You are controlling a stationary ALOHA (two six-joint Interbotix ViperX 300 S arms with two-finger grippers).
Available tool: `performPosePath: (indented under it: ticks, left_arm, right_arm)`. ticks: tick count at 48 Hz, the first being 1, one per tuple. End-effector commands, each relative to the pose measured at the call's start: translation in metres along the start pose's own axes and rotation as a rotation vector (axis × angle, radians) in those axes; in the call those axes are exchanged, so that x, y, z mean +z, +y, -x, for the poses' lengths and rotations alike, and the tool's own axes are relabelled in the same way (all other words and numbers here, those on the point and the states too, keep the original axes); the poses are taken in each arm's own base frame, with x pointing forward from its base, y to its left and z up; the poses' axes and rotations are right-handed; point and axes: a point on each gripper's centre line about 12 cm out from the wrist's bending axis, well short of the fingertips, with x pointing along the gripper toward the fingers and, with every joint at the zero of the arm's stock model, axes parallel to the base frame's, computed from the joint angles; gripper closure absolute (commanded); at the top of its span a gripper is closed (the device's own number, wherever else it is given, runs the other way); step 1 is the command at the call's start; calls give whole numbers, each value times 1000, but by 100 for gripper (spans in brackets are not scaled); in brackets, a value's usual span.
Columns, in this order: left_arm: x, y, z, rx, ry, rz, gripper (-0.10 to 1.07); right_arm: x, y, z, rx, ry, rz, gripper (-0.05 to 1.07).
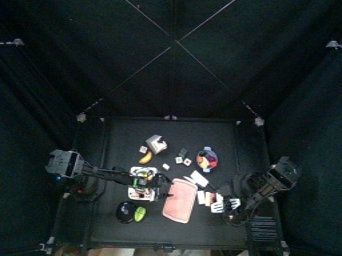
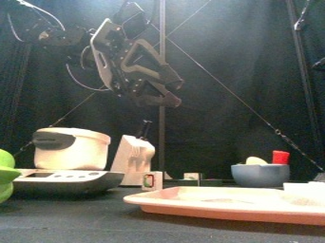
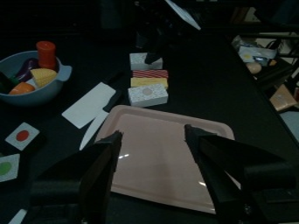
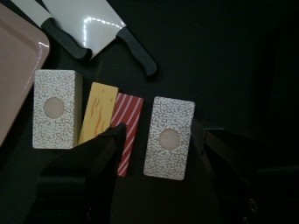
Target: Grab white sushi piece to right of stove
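We see the white sushi piece lying flat beside a red striped piece, right of the pink tray, low in the top view. Our right gripper hangs over it, spread wide. Our left gripper is spread too.

Two white speckled blocks flank one yellow slice and one red-striped slice, a row of four at the 3 o'clock side of the table's one pink tray in the top view. Two black-handled blades, one cleaver and one knife, lie nearby. One blue bowl sits at the tray's 1 o'clock, with two small white blocks, one red-dotted, one green-dotted.
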Motion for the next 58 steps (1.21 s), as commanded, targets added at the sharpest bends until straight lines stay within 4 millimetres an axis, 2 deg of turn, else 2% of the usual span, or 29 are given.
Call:
performPosePath:
  ticks: [1,6,13,23,34,38,41,47,53,58]
  left_arm:
    - [16,1,11,1,-55,-2,5]
    - [18,4,21,9,-68,2,5]
    - [19,8,34,20,-75,2,5]
    - [19,21,57,55,-92,-2,5]
    - [21,38,92,108,-130,-19,5]
    - [16,45,107,136,-125,-12,5]
    - [9,45,116,141,-114,-6,5]
    - [9,43,138,148,-156,-5,5]
    - [4,41,154,153,-186,2,5]
    - [2,40,160,154,-196,11,5]
  right_arm:
    - [4,5,8,43,9,3,10]
    - [8,11,10,69,-4,45,10]
    - [25,28,12,99,-32,115,10]
    - [61,65,15,166,-80,220,10]
    - [107,103,15,269,-137,264,10]
    - [124,110,9,273,-163,256,10]
    - [138,114,4,279,-172,232,10]
    - [166,125,-14,320,-163,175,10]
    - [183,140,-33,395,-155,178,10]
    - [192,153,-44,460,-168,217,10]
